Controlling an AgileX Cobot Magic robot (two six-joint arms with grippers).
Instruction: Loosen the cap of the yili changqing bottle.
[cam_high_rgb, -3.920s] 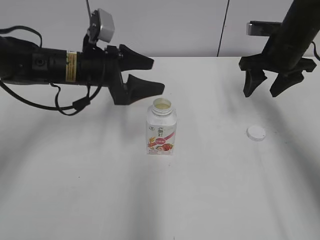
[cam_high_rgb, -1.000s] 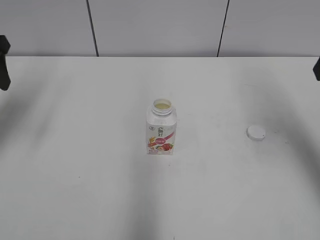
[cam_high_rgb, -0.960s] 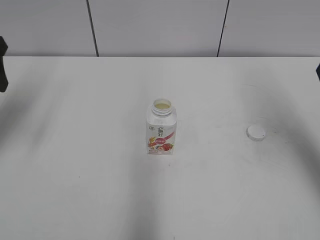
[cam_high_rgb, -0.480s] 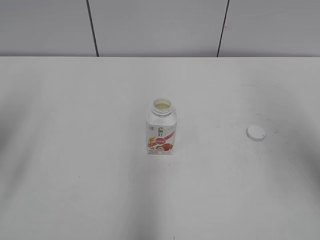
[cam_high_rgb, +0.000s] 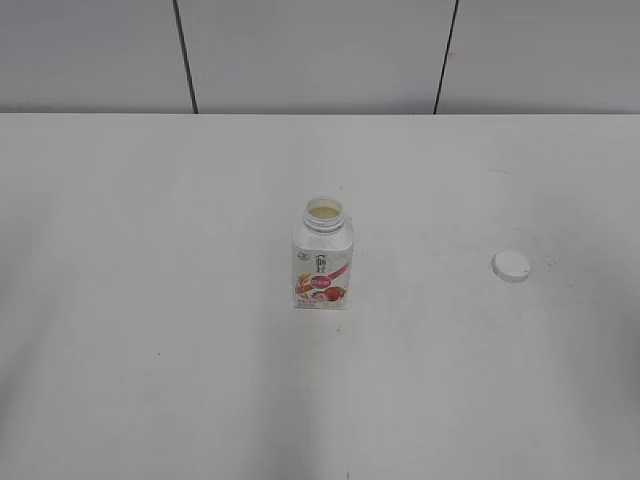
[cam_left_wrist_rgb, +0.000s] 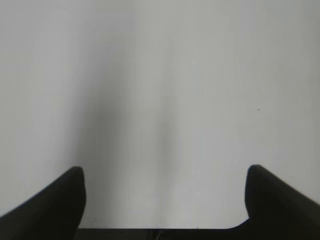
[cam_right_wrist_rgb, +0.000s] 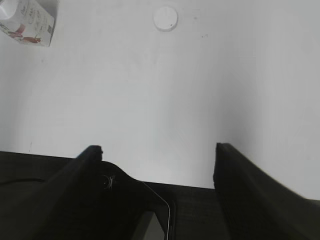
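— White tabletop (cam_high_rgb: 150, 380) all the way across, with grey wall panels (cam_high_rgb: 310, 50) behind it. Where is the yili changqing bottle (cam_high_rgb: 322, 256)?

— Upright near the middle of the table, pink-red label facing the exterior camera. Its neck is uncovered and pale liquid shows inside.

— And the cap (cam_high_rgb: 511, 265)?

— Lying flat on the table, well apart from the bottle, off to its right. The right wrist view catches both near its top edge.

— What about the claws?

— Neither shows in the exterior view. The left gripper (cam_left_wrist_rgb: 165, 172) hangs over bare table, jaws spread wide, nothing between them. The right gripper (cam_right_wrist_rgb: 157, 150) is also spread wide and empty, far from the cap.
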